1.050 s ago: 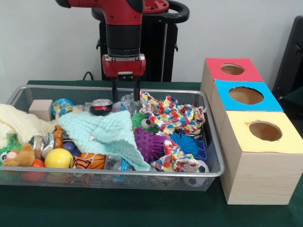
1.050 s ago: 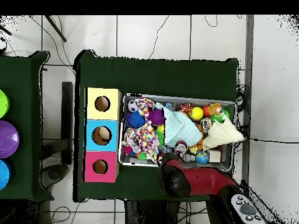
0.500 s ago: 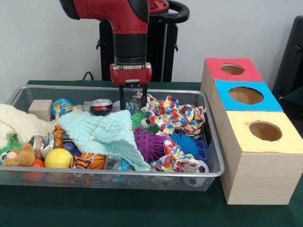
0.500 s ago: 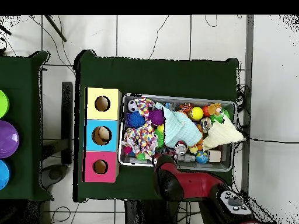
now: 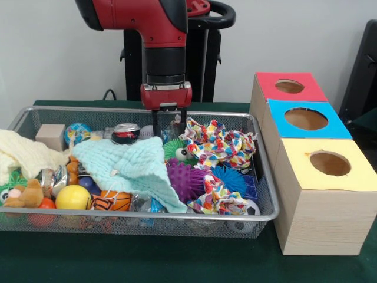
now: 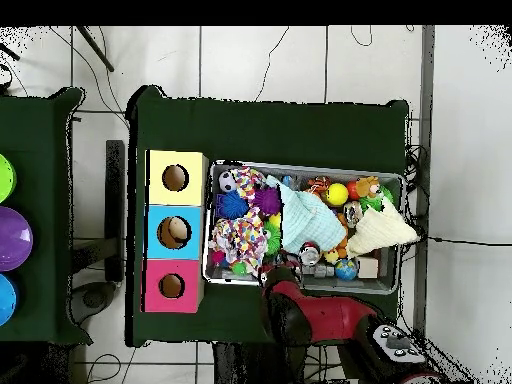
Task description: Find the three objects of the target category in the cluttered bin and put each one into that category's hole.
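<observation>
Robot lab: pedestal arm (image 5: 159, 35), loose floor cables (image 6: 300, 60), colour-coded sorting boxes (image 5: 306, 159).

Front camera low and close facing the bin (image 5: 259, 171), overhead camera high, straight down, both showing bin and boxes (image 6: 175, 231)

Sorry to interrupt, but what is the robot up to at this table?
A red arm holds its tool low over the far side of a cluttered wire bin, its fingers around a clear crinkly item beside the colourful cloth. Three wooden boxes, red, blue and yellow, stand beside the bin, each with a hole on top.
</observation>
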